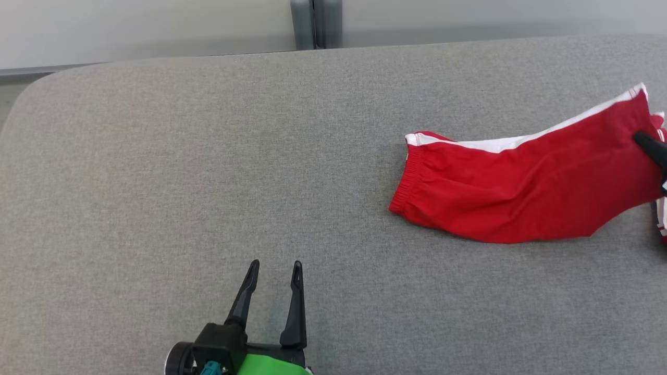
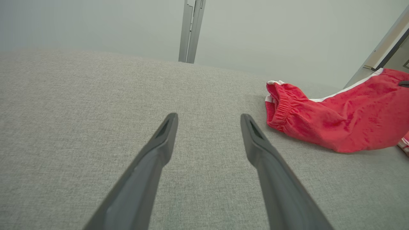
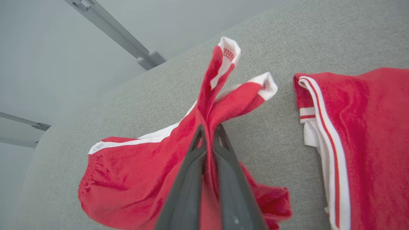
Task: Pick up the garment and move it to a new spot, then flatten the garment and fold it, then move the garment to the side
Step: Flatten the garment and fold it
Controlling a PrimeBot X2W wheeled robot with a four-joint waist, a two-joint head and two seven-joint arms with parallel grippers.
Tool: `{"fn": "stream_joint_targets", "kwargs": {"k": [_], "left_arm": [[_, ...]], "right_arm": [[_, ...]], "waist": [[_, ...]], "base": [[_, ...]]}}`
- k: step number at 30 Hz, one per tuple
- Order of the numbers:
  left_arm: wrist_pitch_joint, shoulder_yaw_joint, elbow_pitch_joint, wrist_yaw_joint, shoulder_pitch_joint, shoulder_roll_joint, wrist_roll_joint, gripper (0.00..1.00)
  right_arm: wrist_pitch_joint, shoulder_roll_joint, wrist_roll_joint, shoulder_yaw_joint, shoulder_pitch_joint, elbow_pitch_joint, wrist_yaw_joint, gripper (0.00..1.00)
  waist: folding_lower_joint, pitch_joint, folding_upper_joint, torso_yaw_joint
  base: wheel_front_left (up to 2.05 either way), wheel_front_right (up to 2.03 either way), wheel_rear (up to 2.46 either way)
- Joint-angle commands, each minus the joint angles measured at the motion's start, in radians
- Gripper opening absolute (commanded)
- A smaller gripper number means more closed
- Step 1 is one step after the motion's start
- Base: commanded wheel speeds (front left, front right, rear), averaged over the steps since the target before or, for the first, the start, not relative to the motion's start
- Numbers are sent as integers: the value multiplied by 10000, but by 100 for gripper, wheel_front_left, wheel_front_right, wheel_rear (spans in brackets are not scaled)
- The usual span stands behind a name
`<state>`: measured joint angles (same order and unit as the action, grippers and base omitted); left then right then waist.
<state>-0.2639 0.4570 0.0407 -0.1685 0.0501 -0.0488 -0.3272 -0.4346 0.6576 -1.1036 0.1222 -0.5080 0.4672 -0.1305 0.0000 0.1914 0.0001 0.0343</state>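
- Head view: a pair of red cloth shorts, with a white side stripe and a gathered elastic waistband, lies on a grey woven-fabric tabletop. It is well ahead of and to the right of the left gripper. That gripper's two dark fingers stand spread wide with nothing between them. At the right edge, the right gripper touches the leg end of the shorts.
- Left wrist view: the left gripper points across bare tabletop. The shorts lie beyond and to the right of its right finger, waistband nearest, not touching it.
- Right wrist view: the right gripper is pinched closed on a bunch of red cloth near the leg hems, which fan out past the fingertips. The rest of the shorts sags to the left of and below the fingers. A second red garment with white striped trim lies to the right of the fingers, apart from the shorts.
- Judgement: folding the shorts over looks to be the step in hand. To do it well, lay the pinched leg end back onto the shorts and leave the waistband on the tabletop. Carry slowly so the thin bunch does not slip, and steer away from the second red garment.
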Motion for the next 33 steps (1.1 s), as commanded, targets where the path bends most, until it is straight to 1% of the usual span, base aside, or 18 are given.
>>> {"fn": "stream_joint_targets", "kwargs": {"k": [1, 4, 6, 9, 13, 17, 19, 22, 23, 24, 25, 28, 29, 32, 33], "left_arm": [[0, 36, 22, -15, -128, -35, -118, 100], [0, 247, 98, -31, -354, -35, -225, 100], [0, 400, 157, -8, -476, -35, -233, 100], [0, 569, 304, -57, -661, -37, -348, 100], [0, 641, 406, -92, -841, -35, -376, 100], [0, 661, 418, -115, -1020, -35, -243, 100], [0, 567, 425, -158, -1098, -35, -162, 100], [0, 360, 424, -176, -1086, -35, -121, 100], [0, 295, 431, -163, -1061, -33, -119, 100], [0, 224, 427, -156, -1027, -33, -130, 100], [0, 144, 431, -139, -975, -33, -143, 100], [0, 44, 496, -49, -836, -33, -125, 100], [0, -16, 517, -6, -780, -36, -87, 100], [0, -290, 542, 26, -573, -36, -49, 100], [0, -433, 540, 38, -447, -36, -20, 100]], "right_arm": [[-195, -202, 103, -69, -11, -352, -3, 0], [-765, -721, 544, -169, 120, -1245, -3, 0], [-1105, -1217, 782, -188, 209, -1705, -3, 0], [-1664, -2384, 1508, -121, 309, -2408, -3, 0], [-2131, -3893, 2581, -77, 320, -2741, -3, 0], [-2249, -4944, 3656, -470, 377, -2721, -3, 0], [-2277, -5267, 4114, -637, 454, -2780, -3, 0], [-2137, -5454, 4809, -740, 576, -2934, -3, 0], [-2073, -5517, 4946, -696, 632, -3030, -3, 40], [-1946, -5523, 5101, -616, 653, -3195, -5, 100], [-1801, -5517, 5167, -560, 733, -3368, -3, 100], [-1274, -5585, 4799, -427, 1040, -4075, -3, 100], [-1052, -5516, 4645, -358, 1234, -4431, -3, 100], [-237, -5115, 4381, -270, 1903, -5425, -3, 100], [251, -4731, 4593, -243, 2166, -5755, -3, 100]], "waist": [[0, 121, -1, 95], [0, 271, -1, 310], [0, 338, -1, 472], [0, 431, -1, 725], [0, 548, -1, 993], [0, 691, -1, 1301], [0, 738, -1, 1411], [0, 764, -1, 1444], [0, 768, -1, 1428], [0, 767, -1, 1402], [0, 743, -1, 1352], [0, 574, -1, 1157], [0, 479, -1, 1057], [0, 107, -1, 719], [0, -78, -1, 551]], "base": [[0, 0, 0], [0, 0, 0], [0, 0, 0], [0, 0, 0], [0, 0, 0], [0, 0, 0], [0, 0, 0], [0, 0, 0], [0, 0, 0], [0, 0, 0], [0, 0, 0], [0, 0, 0], [0, 0, 0], [0, 0, 0], [0, 0, 0]]}}
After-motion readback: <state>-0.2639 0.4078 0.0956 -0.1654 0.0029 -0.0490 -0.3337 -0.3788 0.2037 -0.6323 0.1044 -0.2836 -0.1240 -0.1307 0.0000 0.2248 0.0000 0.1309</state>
